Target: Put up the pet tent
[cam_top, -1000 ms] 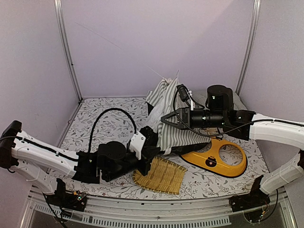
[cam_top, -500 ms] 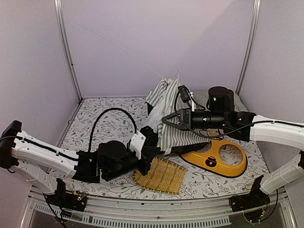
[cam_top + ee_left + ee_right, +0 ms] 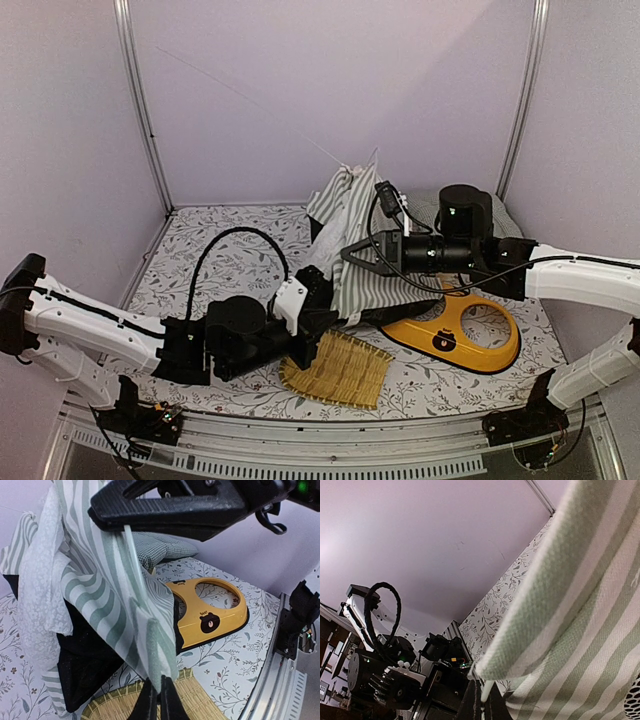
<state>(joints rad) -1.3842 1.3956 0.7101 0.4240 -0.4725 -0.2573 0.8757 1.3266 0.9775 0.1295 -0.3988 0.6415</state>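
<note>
The pet tent (image 3: 352, 225) is a slack heap of grey-green and white striped fabric with white lace, standing at the middle of the floral table; thin white poles stick up from its top. My left gripper (image 3: 322, 297) is shut on a folded green corner of the tent (image 3: 157, 645), low at its near side. My right gripper (image 3: 350, 252) is shut on a thin white pole (image 3: 487, 690) at the tent's striped hem (image 3: 560, 580), higher up on the right side. In the left wrist view the right gripper (image 3: 170, 510) shows above, with the pole (image 3: 134, 565) running down from it.
A yellow bowl stand with a bear mark (image 3: 462, 335) lies right of the tent. A woven straw mat (image 3: 338, 368) lies at the front under the left gripper. A green-white checked cushion (image 3: 160, 550) sits behind the tent. Purple walls enclose the table.
The right arm has stayed in place with the pole. The left arm and the tent corner have hardly moved.
</note>
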